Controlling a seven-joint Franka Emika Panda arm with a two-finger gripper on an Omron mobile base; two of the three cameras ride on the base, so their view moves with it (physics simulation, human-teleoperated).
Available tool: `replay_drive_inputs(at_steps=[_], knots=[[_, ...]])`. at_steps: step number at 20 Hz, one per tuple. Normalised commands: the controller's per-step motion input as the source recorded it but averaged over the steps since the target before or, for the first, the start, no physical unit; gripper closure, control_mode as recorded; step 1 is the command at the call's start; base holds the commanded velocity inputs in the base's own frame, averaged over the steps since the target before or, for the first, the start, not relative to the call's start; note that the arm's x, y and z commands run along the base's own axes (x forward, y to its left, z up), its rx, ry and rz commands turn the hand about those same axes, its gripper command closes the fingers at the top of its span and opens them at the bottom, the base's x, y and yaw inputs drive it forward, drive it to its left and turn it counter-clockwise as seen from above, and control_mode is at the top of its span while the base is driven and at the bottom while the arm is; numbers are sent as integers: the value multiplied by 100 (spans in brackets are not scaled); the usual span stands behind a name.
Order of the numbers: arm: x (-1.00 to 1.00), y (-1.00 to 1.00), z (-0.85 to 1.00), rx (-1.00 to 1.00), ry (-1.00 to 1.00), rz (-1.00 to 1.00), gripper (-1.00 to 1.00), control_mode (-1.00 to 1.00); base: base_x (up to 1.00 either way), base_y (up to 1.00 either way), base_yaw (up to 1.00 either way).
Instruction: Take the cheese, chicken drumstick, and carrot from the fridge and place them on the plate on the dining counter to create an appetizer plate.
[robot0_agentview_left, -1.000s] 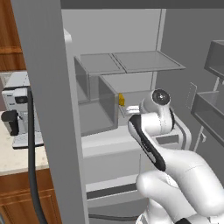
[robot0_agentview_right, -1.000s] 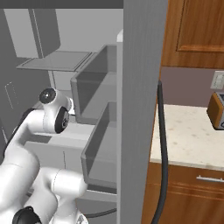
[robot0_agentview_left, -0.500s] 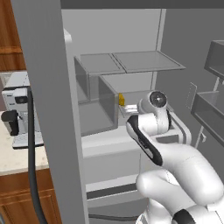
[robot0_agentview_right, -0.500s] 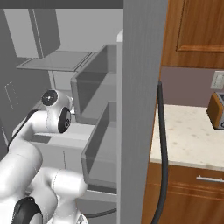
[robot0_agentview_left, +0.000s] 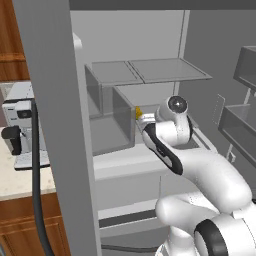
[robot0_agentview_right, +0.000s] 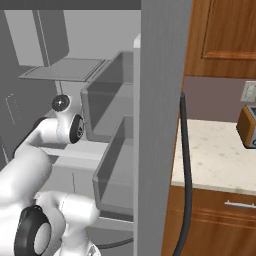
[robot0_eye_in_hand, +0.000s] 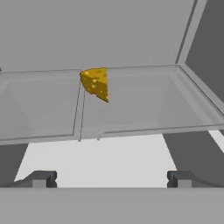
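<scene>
1. Reaching into the open fridge (robot0_agentview_left: 150, 45), the arm points its hand at the drawer level; in the left base view a coffee machine (robot0_agentview_left: 20, 127) stands on the wall counter (robot0_agentview_left: 20, 182) far left, outside the fridge.
2. Left of the hand: a clear-walled drawer (robot0_agentview_left: 107, 117) under the flat shelf (robot0_agentview_left: 145, 70).
3. Centre: the cheese (robot0_eye_in_hand: 96, 83), a yellow wedge with holes, sits on a flat clear shelf, toward its back, slightly left of the hand's line. A yellow sliver (robot0_agentview_left: 138, 113) of it shows beside the wrist in the left base view.
4. Gripper (robot0_eye_in_hand: 112, 178): fingers (robot0_eye_in_hand: 41, 178) spread wide, holding nothing, well short of the cheese.
5. Right base view: toaster (robot0_agentview_right: 247, 125) at far right on the counter.
6. Progress, as I judge it: early. No food lifted; the cheese grasp is not yet made. Drumstick, carrot and all three placements appear left to do.
</scene>
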Motion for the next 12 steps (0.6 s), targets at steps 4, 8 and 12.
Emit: replay_drive_inputs(at_steps=[4, 8, 12], knots=[[24, 0, 0, 0, 0, 4, -100, -100, 0, 0, 0], [22, 0, 0, 0, 0, 6, -100, -100, 0, 0, 0], [29, 0, -7, 0, 0, 6, -100, -100, 0, 0, 0]])
